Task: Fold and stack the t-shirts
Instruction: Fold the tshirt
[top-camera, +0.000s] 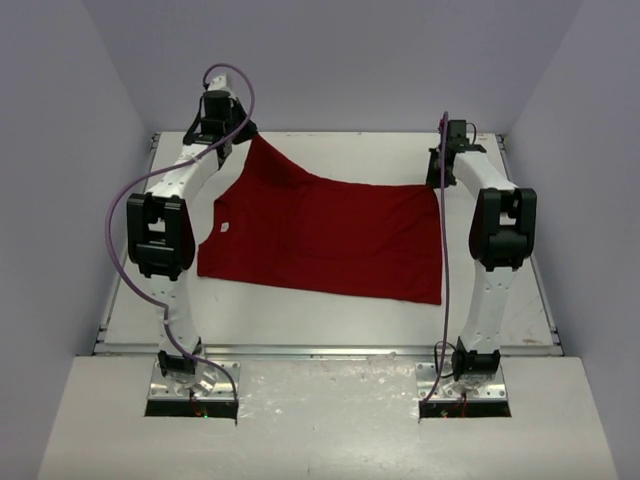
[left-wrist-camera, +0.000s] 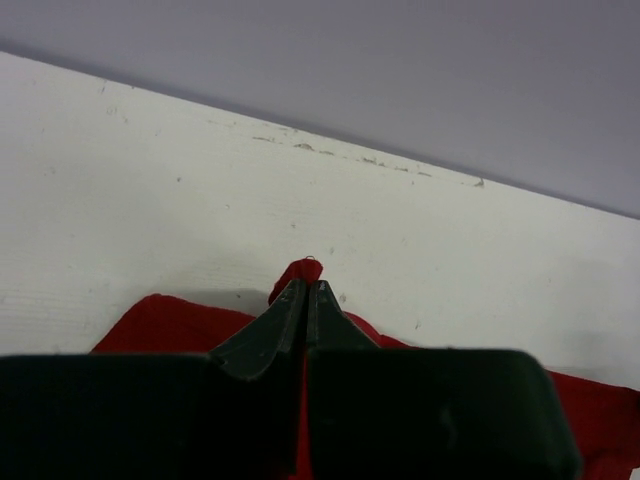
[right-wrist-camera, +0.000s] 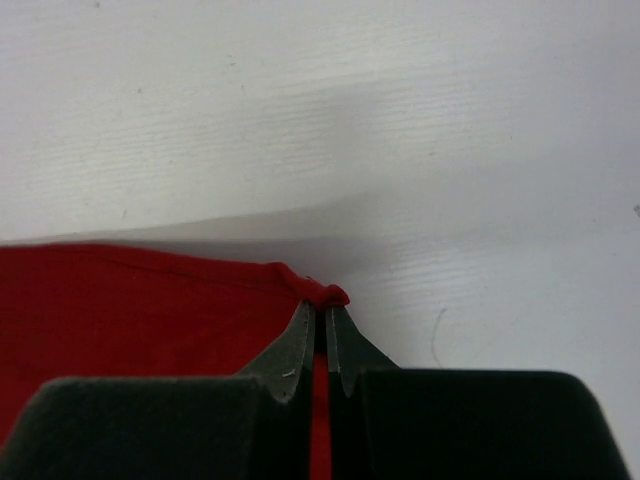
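From above, the deep-red t-shirt (top-camera: 330, 240) lies spread on the white table (top-camera: 330, 325) between the two arms, mostly flat, with its collar toward the left; its far left corner is drawn up into a peak that runs to the left gripper (top-camera: 243, 135) at the back of the table; the right gripper (top-camera: 438, 178) sits low at the shirt's far right corner; from up here I cannot make out how either pair of jaws stands; a purple cable (top-camera: 118, 215) loops off the left arm (top-camera: 160, 235).

Through the left wrist camera, the left gripper (left-wrist-camera: 306, 290) has its two dark fingers pressed together, pinching the t-shirt (left-wrist-camera: 160, 325); a small red tuft pokes out past the tips; the rest of the cloth falls away to either side beneath the fingers; beyond lies the scuffed table (left-wrist-camera: 150, 200), then a pale grey wall (left-wrist-camera: 400, 70).

Through the right wrist camera, the right gripper (right-wrist-camera: 322, 312) is clamped on the t-shirt (right-wrist-camera: 130, 310) at its corner; a thin red strip shows in the slit between the fingers, and a little bunch of cloth sits at the tips; the cloth stretches off to the left, lying on the table (right-wrist-camera: 400, 120); the table ahead and to the right is bare white.
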